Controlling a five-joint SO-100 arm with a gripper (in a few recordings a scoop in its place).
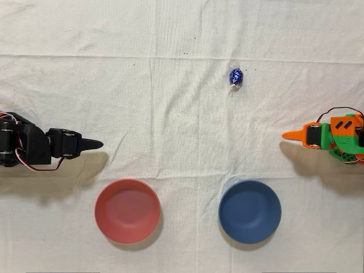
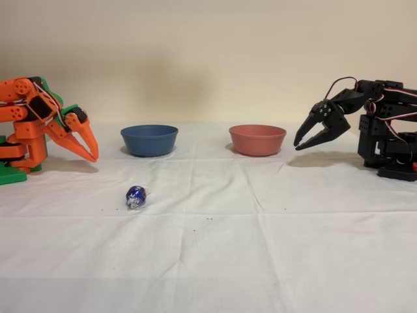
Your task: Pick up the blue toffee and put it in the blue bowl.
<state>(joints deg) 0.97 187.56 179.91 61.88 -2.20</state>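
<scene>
The blue toffee (image 1: pixel 236 77) lies on the white tablecloth (image 1: pixel 170 102), out in the open and well apart from both bowls. In the overhead view it sits in the upper right part of the cloth, above the blue bowl (image 1: pixel 249 211) and a little to its left. In the fixed view the toffee (image 2: pixel 135 196) is in front of the blue bowl (image 2: pixel 149 139), nearer the camera, with its shiny foil catching the light.

The orange arm is folded back at the right edge of the overhead view, and its gripper (image 1: pixel 291 136) points inward toward the middle of the cloth, clear of the toffee and the blue bowl. In the fixed view the gripper (image 2: pixel 92 151) hangs at the left, tips angled down just above the cloth. The two fingers appear to meet at the tips, so the jaws look closed on nothing, though the angle makes this hard to confirm.

The red-pink bowl (image 1: pixel 127 210) stands beside the blue bowl, the two apart and level with each other along the lower part of the overhead view. Both bowls look empty. The idle black arm (image 1: pixel 34 147) rests at the opposite edge.
</scene>
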